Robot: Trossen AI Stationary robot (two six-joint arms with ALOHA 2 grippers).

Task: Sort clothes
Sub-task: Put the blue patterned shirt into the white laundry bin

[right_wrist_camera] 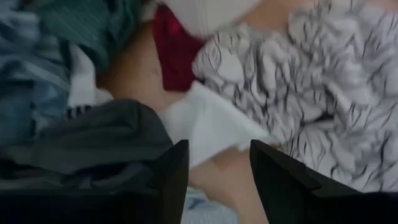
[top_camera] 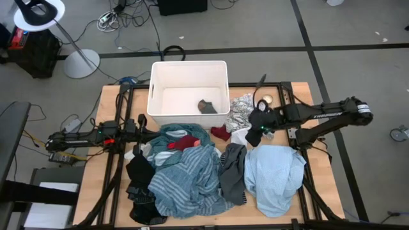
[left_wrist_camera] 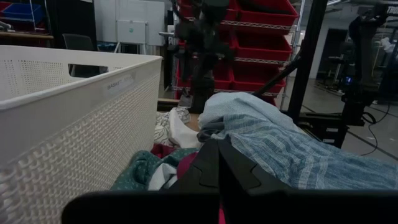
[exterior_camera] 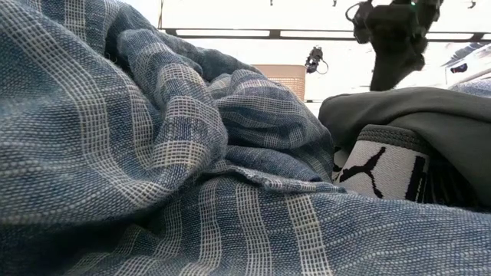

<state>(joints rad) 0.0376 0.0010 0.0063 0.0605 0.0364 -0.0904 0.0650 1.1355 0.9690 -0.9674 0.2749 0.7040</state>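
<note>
Right gripper (right_wrist_camera: 214,165) open, hovering over white cloth (right_wrist_camera: 208,127) near tub (top_camera: 188,70); clothes (top_camera: 192,172) piled on table. Next: drop & pinch it. Left gripper (left_wrist_camera: 217,180) shut, idle.

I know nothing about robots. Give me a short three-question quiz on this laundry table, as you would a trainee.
1. True or false: the white tub has one dark item inside.
2. Which gripper hovers with open fingers above the white cloth: A) left gripper, B) right gripper?
3. Fill in: the grey garment lies between the blue-striped garment and the ____ one.

Key: 1 true; 2 B; 3 light blue.
</note>
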